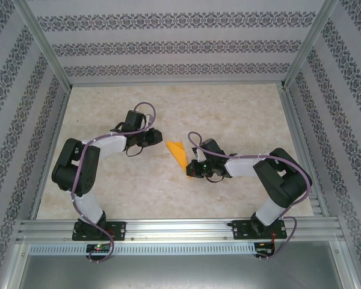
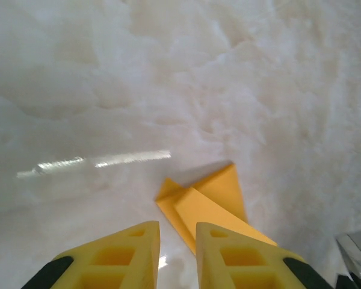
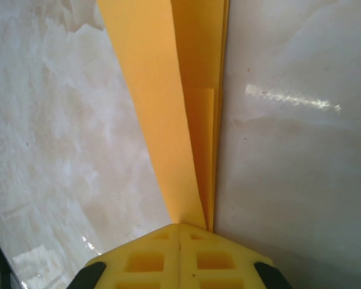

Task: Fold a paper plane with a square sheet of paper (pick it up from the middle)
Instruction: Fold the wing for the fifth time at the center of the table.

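- table (image 1: 240,114): the pale marbled top is carrying the whole job. the paper (image 1: 178,153) is lying near its middle, between my two grippers, already narrowed to a long pointed shape. i am judging that i am well into the lengthwise creases, with the plane not yet finished.
- right arm (image 1: 253,164): i am reaching it in low from the right side, wrist pointing left at the paper's near end.
- left arm (image 1: 102,147): i am bending it out to the left and running the forearm back toward the centre, wrist aiming at the paper's far end.
- right gripper (image 3: 180,232): i am pinching its fingers tight together on the near end of the paper, and the layers are running straight away from the tips.
- left gripper (image 2: 177,241): i am holding its fingers a narrow gap apart with bare table showing between them, so it is gripping nothing. it is hovering just beside the wide end, and i cannot tell whether one finger is touching the paper.
- flap (image 3: 150,108): one layer is standing up off the rest. as i see it, the next move is calling for the left gripper to press this down along the crease while the right is anchoring, gently, since thin paper is apt to skew.
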`<action>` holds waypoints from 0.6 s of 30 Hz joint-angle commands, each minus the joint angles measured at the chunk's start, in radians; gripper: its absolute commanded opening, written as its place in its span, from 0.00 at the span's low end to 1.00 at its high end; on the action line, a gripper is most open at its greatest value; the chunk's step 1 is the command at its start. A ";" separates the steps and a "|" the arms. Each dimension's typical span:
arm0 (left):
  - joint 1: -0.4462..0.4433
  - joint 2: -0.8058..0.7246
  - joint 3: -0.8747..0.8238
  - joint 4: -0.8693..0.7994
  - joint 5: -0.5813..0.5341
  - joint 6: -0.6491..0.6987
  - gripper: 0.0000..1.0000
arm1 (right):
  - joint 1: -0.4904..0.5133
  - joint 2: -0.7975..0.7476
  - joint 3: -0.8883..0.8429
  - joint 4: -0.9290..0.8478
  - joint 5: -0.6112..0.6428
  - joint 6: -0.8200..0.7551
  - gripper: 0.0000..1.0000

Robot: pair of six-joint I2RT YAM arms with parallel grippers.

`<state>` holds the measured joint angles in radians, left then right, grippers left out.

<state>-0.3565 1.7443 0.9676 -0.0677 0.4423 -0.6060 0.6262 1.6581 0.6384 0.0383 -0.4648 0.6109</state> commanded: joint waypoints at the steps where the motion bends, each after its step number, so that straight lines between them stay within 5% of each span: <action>1: -0.064 -0.021 -0.066 0.094 0.064 -0.075 0.22 | 0.004 0.054 -0.063 -0.191 0.076 -0.011 0.01; 10: -0.248 0.052 -0.084 0.204 0.107 -0.138 0.13 | 0.004 0.052 -0.052 -0.202 0.085 -0.007 0.00; 18: -0.288 0.140 -0.087 0.247 0.116 -0.169 0.13 | 0.003 0.051 -0.052 -0.204 0.090 -0.005 0.00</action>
<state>-0.6361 1.8618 0.8795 0.1150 0.5415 -0.7506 0.6262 1.6577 0.6395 0.0357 -0.4641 0.6113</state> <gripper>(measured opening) 0.134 0.049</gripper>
